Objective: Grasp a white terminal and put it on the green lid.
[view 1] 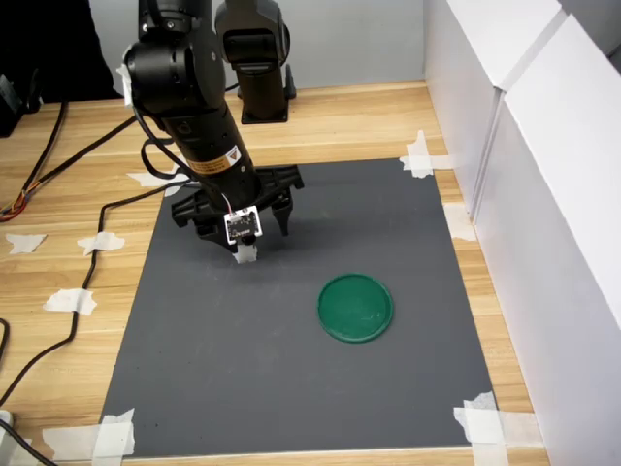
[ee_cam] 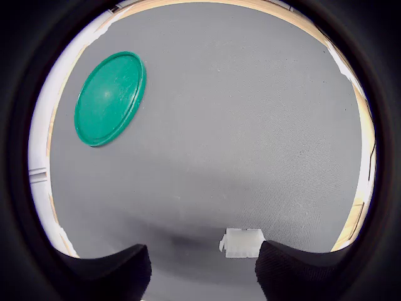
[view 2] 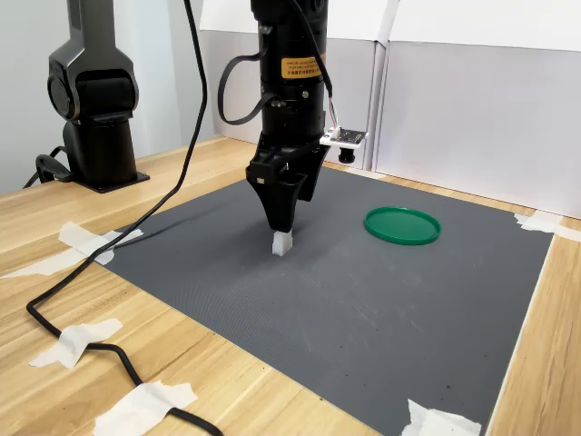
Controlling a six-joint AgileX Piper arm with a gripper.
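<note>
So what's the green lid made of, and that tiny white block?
The green lid looks like hard plastic: smooth, slightly shiny, with a moulded raised rim. The white block seems to be plastic too, milky and a bit see-through, with small ridges. The gripper hangs right above it.

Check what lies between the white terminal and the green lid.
Nothing: only bare grey mat between the white terminal and green lid, clearest in the first exterior view.

A wooden table (view 1: 87,194) stands beside white panel walls (view 1: 543,194).
</note>
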